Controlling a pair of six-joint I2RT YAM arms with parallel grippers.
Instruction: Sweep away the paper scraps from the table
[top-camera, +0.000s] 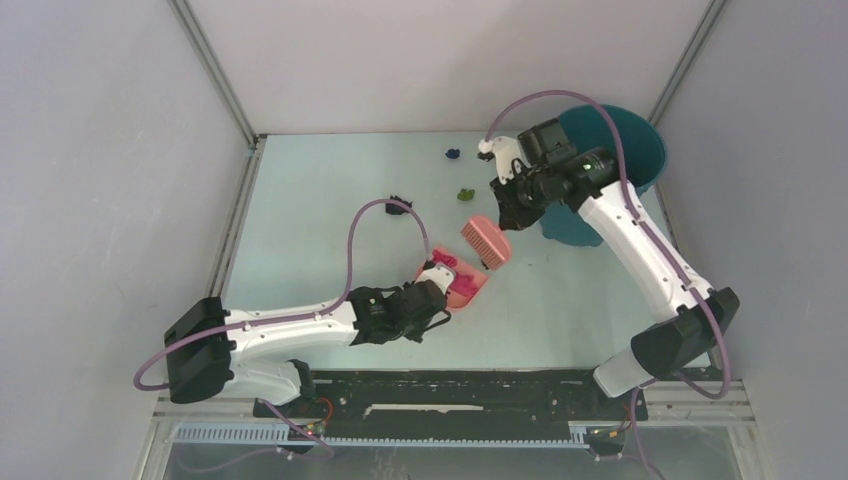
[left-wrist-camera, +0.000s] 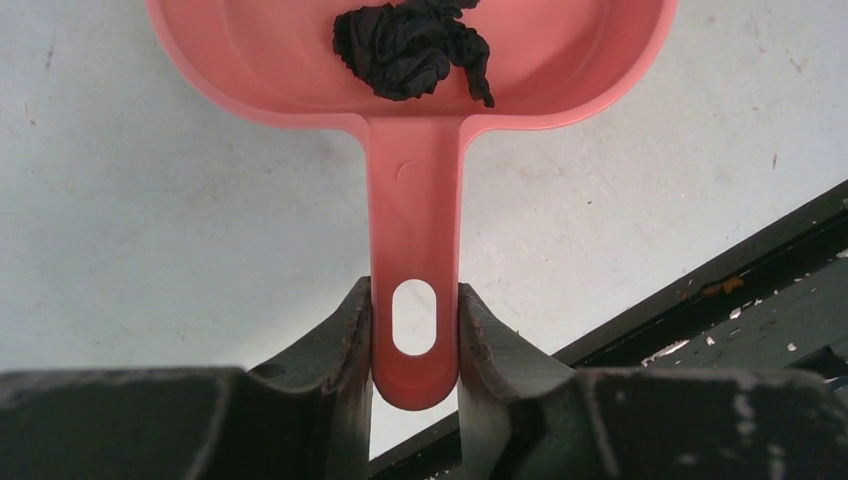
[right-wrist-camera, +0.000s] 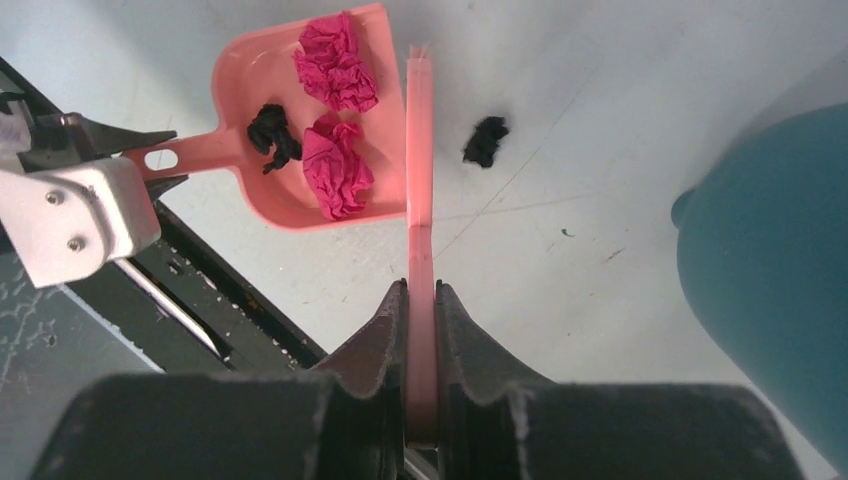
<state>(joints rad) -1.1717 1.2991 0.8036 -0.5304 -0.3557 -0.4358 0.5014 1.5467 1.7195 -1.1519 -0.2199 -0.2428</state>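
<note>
The left pincer (left-wrist-camera: 414, 305) is pinching the end of the pink dustpan (left-wrist-camera: 250, 50) handle. The right pincer (right-wrist-camera: 421, 300) is pinching the thin handle of the pink brush (right-wrist-camera: 420, 130). Some paper scraps (right-wrist-camera: 338, 165) lie in the pan: two magenta wads (right-wrist-camera: 335, 70) and a black wad (left-wrist-camera: 410, 50). More lie on the tabletop (top-camera: 320, 190): a black scrap (right-wrist-camera: 486, 140) near the brush, just in front of the pan. A green scrap (top-camera: 466, 194) and a blue scrap (top-camera: 452, 154) sit farther back, toward the teal bin (top-camera: 625, 150). A few things could go wrong. If the pan tips or jerks, the light wads inside may roll out, because the front is open. I cannot tell if the pan's front edge lies flat, and if it does not, a scrap may slide under it. A hard or fast sweep may flick a scrap past the pan. The brush handle is thin, so it may twist in the grip when the bristles press down. The green and blue scraps are well away from the pan, so they may get pushed against the bin or the wall.
</note>
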